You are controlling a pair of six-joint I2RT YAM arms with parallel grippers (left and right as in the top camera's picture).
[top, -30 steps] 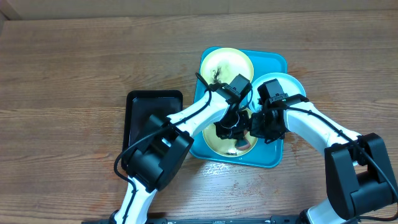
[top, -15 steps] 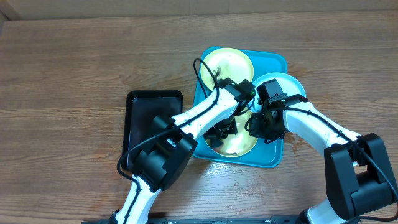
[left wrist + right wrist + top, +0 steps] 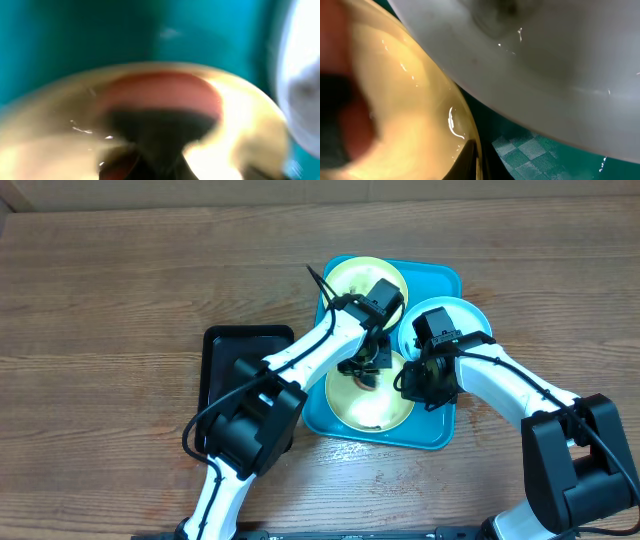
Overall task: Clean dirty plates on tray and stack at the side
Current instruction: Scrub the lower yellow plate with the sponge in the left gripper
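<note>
- The turquoise tray (image 3: pixel 440 432) sits about mid-table (image 3: pixel 120 280), with all three plates on it.
- One yellow plate (image 3: pixel 360 278) is at the tray's far end, with a dark smear on it.
- The other yellow plate (image 3: pixel 375 405) fills the tray's near end and looks shiny, with a small dark smear near its near edge.
- The pale blue-white plate (image 3: pixel 455 315) is at the tray's far right corner, hanging over the rim.
- The left arm (image 3: pixel 310 355) reaches over the tray, with the left jaws down on the near yellow plate. The wrist view is a blur with a reddish blob (image 3: pixel 160 92), but the jaws are shut.
- The right arm (image 3: pixel 510 380) puts the right jaws at that same plate's right edge. They're shut too.
- A black tray (image 3: pixel 225 360) sits just left of the turquoise one.
</note>
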